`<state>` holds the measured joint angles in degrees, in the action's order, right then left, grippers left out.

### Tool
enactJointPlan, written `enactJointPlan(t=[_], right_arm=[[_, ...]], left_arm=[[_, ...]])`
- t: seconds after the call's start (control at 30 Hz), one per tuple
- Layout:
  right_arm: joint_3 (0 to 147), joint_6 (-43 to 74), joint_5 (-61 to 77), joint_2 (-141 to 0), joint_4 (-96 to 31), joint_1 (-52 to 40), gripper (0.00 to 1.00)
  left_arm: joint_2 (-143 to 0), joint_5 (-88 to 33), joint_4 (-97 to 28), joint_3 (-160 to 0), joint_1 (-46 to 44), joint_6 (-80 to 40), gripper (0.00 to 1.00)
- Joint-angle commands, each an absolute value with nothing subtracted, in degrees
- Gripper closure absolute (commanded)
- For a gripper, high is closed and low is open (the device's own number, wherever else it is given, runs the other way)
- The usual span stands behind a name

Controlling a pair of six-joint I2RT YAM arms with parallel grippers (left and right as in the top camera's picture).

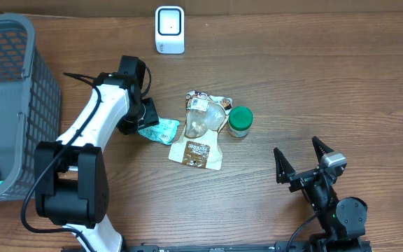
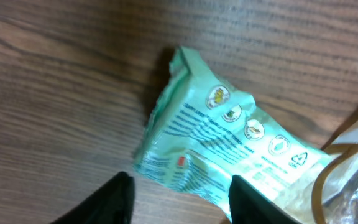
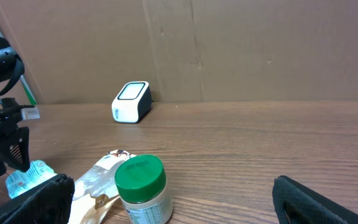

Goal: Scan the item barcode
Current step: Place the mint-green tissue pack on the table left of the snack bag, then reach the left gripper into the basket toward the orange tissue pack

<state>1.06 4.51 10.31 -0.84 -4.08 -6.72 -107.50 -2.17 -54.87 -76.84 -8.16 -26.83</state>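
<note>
Found the mint-green plastic packet [image 2: 229,143] flat near the middle of the tabletop [image 1: 327,84], left fingers [image 2: 114,202] parted astride its edge, right fingers [image 1: 281,166] wide, empty. Probably needed a low, centred pinch, barcode left uncovered.

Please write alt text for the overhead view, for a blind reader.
On a wooden table, the left gripper, jaws apart, hangs over a mint-green plastic packet beside a cream-and-brown pouch with a clear window and a green-lidded jar. A white scanner stands at the far edge, a grey mesh basket at the left; the right gripper is open in front.
</note>
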Motion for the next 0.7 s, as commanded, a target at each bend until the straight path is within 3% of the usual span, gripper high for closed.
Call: enactJointPlan(t=[0.0, 0.43, 0.67], right_arm=[[0.47, 4.43, 10.57, -0.16, -3.77, -6.39, 0.00], [0.47, 4.43, 10.57, -0.16, -3.77, -6.39, 0.00], [0.47, 4.43, 10.57, -0.16, -3.77, -6.39, 0.00]], left_arm=[[-107.87, -3.44, -56.21, -77.91, -8.16, -26.22, 0.46], [-96.57, -2.04, -67.90, -96.71, -8.16, -21.30, 0.39], [-84.49, 7.33, -71.64, -103.98, -7.31, -21.21, 0.34]])
